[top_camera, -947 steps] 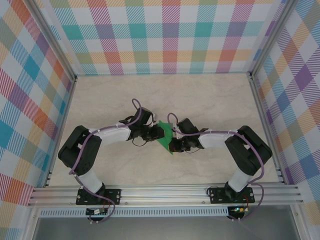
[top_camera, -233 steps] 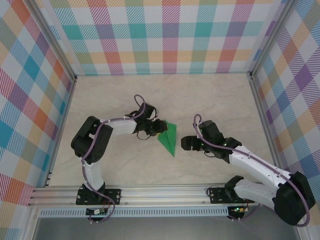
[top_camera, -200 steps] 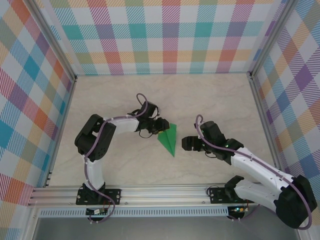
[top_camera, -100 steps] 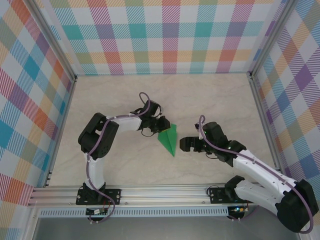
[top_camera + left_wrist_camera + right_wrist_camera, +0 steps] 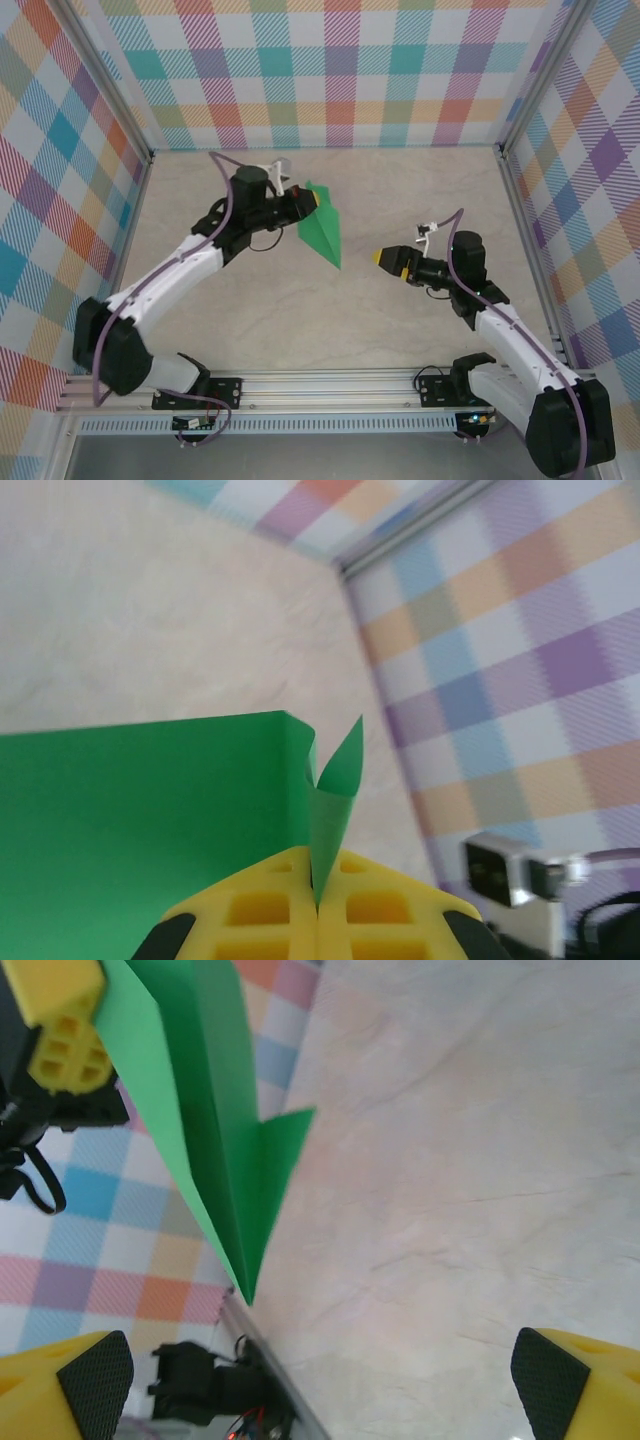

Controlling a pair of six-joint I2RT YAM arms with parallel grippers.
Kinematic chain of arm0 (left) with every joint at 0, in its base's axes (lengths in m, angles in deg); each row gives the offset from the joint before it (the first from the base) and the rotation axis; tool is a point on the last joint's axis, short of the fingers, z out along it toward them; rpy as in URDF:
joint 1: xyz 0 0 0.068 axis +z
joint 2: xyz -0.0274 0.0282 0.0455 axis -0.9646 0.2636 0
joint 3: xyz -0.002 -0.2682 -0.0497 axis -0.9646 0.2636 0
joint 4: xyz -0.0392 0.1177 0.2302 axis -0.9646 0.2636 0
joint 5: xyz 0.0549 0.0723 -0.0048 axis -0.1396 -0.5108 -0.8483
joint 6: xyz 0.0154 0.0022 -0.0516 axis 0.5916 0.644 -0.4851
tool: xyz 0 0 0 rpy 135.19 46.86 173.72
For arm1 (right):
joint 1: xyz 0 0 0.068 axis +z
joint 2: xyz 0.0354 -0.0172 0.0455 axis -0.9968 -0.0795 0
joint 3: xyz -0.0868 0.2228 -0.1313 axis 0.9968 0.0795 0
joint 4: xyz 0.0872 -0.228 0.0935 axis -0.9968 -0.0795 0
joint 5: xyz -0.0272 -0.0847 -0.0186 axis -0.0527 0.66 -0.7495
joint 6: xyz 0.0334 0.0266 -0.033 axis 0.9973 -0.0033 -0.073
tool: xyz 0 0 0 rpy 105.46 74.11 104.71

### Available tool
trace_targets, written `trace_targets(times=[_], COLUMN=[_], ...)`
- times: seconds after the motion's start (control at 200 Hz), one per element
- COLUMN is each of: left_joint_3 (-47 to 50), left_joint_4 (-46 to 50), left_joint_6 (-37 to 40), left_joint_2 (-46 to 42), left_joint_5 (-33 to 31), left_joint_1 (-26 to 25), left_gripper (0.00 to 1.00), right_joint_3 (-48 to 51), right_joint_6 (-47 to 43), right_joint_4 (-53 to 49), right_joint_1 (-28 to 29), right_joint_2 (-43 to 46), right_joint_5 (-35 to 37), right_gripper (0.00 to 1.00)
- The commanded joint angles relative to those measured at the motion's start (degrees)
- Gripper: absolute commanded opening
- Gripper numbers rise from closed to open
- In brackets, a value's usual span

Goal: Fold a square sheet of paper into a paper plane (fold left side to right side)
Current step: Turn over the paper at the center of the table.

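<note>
Evidently the folding was finished. The paper plane (image 5: 322,232) was already a narrow layered dart, and no flat sheet remained on the table (image 5: 430,190).

Grip: left gripper (image 5: 310,200) was clamped on the plane's wide rear end. In the left wrist view its yellow fingers (image 5: 260,920) were pressed together with the green layers pinched between them. Right gripper (image 5: 386,259) held nothing, its fingers (image 5: 85,1380) spread wide at either side of the right wrist view.

Location: the plane was at mid-table, left of centre. It appeared to be held clear of the surface, hanging from the left gripper alone.

Orientation: in the top view the long axis ran diagonally from the gripped tail at far-left to the nose at near-right. The nose pointed towards the near edge and a little right. It was near the right gripper but apart from it.

Judgement: the step in hand looked like presenting or transferring the finished plane. The next move would call for either lowering it flat and releasing it, or closing the right gripper on the body near the nose before the left lets go. The thin layers could splay if pinched off the central crease.
</note>
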Motion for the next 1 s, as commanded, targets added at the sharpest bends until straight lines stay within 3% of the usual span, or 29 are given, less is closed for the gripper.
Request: trace_targets(times=[0.0, 0.26, 0.425, 0.66, 0.775, 0.995], left_joint_3=[5.24, 8.63, 8.5, 8.82, 9.03, 8.88], left_joint_4=[-4.21, -8.57, -9.9, -14.3, -15.74, -14.49], left_joint_6=[-2.11, -4.02, -5.35, -9.02, -10.35, -10.1], left_joint_2=[-6.68, -17.27, -18.41, -17.17, -16.38, -15.57], left_joint_5=[-3.55, -3.08, 0.13, 4.97, 5.95, 6.08], left_joint_1=[0.35, 0.4, 0.4, 0.31, 0.22, 0.29], left_gripper=[0.0, 0.0, 0.0, 0.0, 0.0, 0.0], right_joint_3=[-3.88, -6.8, -12.28, -18.93, -20.63, -21.23], right_joint_6=[0.15, 2.15, 2.1, 3.99, 4.86, 2.81], right_joint_4=[9.56, 19.69, 22.38, 27.17, 27.21, 23.65], right_joint_1=[0.96, 11.86, 17.48, 20.84, 21.4, 21.4], right_joint_2=[-0.7, -7.26, -13.24, -19.71, -20.86, -18.37], right_joint_5=[-11.39, -9.2, -7.47, -7.32, -7.63, -6.21], right_gripper=[1.0, 1.0, 1.0, 1.0, 0.9, 0.6])
